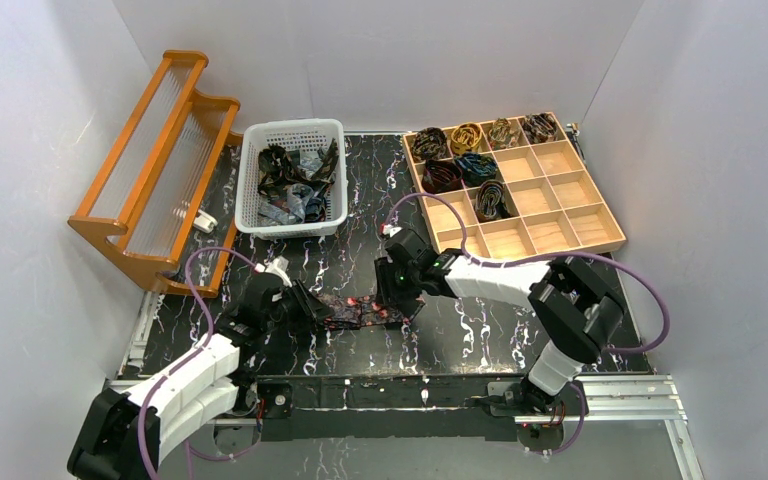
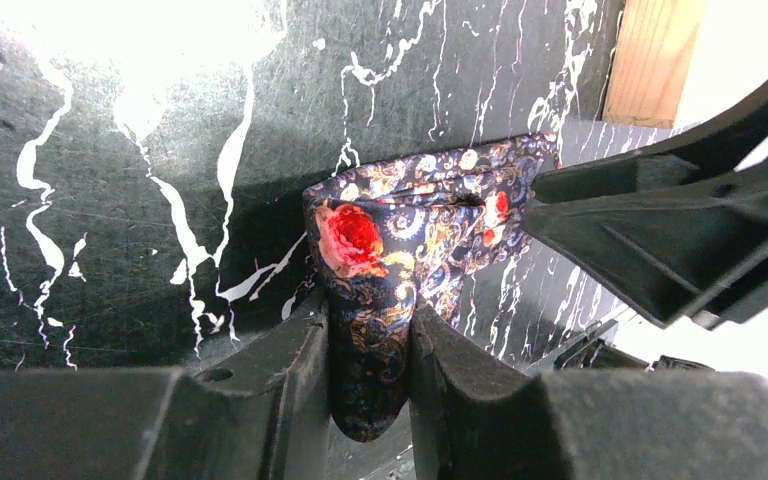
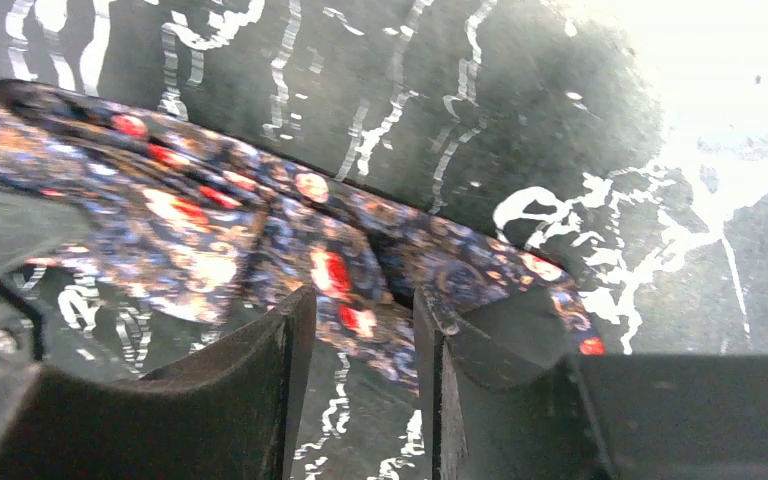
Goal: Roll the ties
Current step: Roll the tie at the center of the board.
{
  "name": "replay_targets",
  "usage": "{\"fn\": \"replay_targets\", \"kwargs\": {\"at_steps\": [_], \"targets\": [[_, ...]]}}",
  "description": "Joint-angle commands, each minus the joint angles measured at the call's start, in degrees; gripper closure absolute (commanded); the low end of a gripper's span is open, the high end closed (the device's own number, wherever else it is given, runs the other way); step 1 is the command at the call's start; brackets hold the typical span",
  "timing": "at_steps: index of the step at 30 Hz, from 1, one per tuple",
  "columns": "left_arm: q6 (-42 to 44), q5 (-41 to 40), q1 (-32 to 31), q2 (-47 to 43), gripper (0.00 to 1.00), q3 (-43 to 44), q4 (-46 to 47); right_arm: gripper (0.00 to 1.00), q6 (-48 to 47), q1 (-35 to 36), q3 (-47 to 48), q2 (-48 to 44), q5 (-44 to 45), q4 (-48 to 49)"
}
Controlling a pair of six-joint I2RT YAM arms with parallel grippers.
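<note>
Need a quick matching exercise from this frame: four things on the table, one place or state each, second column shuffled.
Column one:
1. rack
2. basket
3. divided tray
4. floral tie

Column two:
A. holds rolled ties
B. holds loose ties
C. pinched in the left gripper
D. stands at the left edge of the table

Pairs: 1-D, 2-B, 3-A, 4-C
</note>
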Motion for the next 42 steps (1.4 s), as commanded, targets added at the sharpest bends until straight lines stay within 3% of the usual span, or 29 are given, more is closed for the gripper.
{"fn": "replay_targets", "kwargs": {"at_steps": [1, 13, 22, 28, 37, 42], "targets": [[1.2, -1.6, 0.1, -0.5, 1.00, 2.7, -3.0, 0.52, -1.3, -0.2, 0.4, 2.9, 2.9, -4.1], [5.9, -6.2, 0.1, -1.4, 1.00, 7.5, -13.3, 0.61, 6.0, 0.4, -4.2, 2.3, -5.8, -1.2], [14.5, -7.7, 0.0, 3.2, 1.00, 15.4, -23.3, 0.58, 6.8, 0.6, -1.9, 0.7, -8.1, -0.9], [16.1, -12.3, -3.3, 5.9, 1.00, 19.3, -27.6, 0.51, 6.3, 0.3, 0.3, -2.2, -4.1, -3.5], [12.8, -33.3, -14.0, 10.7, 1.00, 26.8, -36.8, 0.43, 5.9, -1.0, 0.8, -8.9, 2.0, -5.4], [9.4, -40.9, -18.3, 12.6, 1.00, 30.3, -40.0, 0.41, 6.4, -2.4, -0.3, -11.7, 5.5, -5.6]]}}
